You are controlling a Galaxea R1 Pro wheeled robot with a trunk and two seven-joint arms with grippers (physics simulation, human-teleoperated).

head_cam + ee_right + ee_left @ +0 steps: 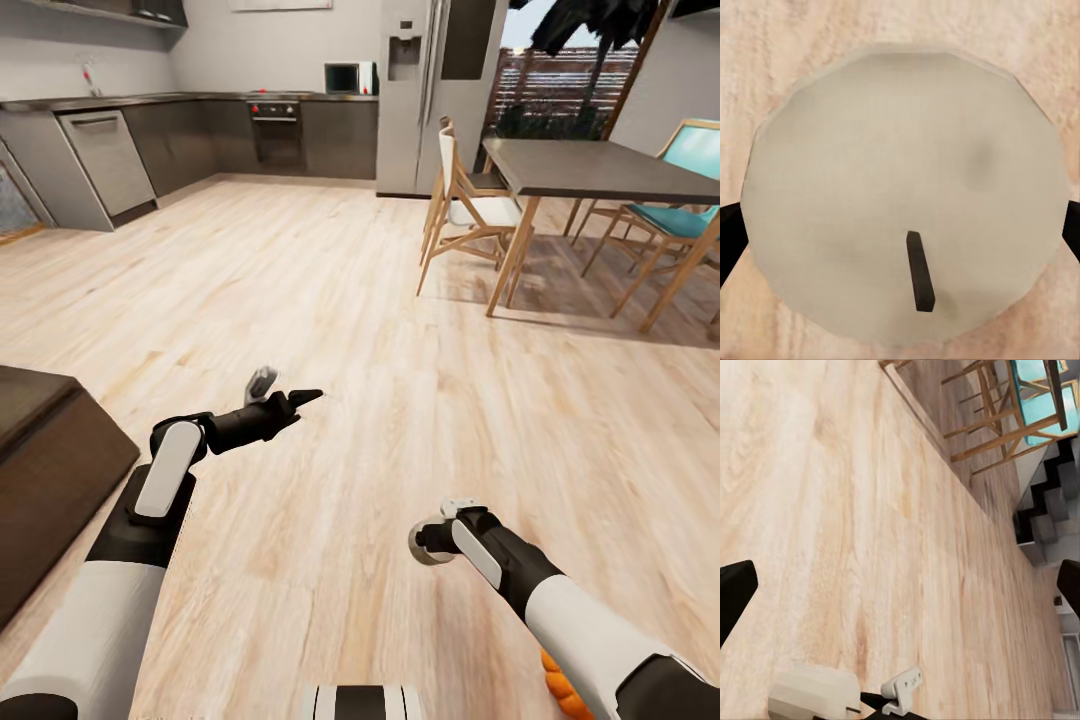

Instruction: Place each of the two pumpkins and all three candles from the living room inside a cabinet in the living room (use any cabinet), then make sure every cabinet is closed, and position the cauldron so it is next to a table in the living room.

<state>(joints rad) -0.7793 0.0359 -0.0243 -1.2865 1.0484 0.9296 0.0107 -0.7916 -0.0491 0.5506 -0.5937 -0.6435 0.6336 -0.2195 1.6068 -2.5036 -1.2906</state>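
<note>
My right gripper [432, 541] is shut on a beige candle [428, 545], held low over the wood floor in the head view. In the right wrist view the candle's flat top [904, 195] with its dark wick faces the camera, and black fingertips [727, 240] show at both sides. The left gripper [288, 388] hangs open over bare floor with nothing in it, its fingers [735, 596] spread wide. The held candle [814, 694] is also seen from the left wrist. Part of an orange pumpkin [558, 692] peeks out under my right forearm.
The corner of a low dark-brown wood unit [45, 470] stands close at the left. A dining table [590, 170] with chairs [470, 205] is at the far right. Kitchen counters [200, 130] and a fridge [430, 90] line the back wall.
</note>
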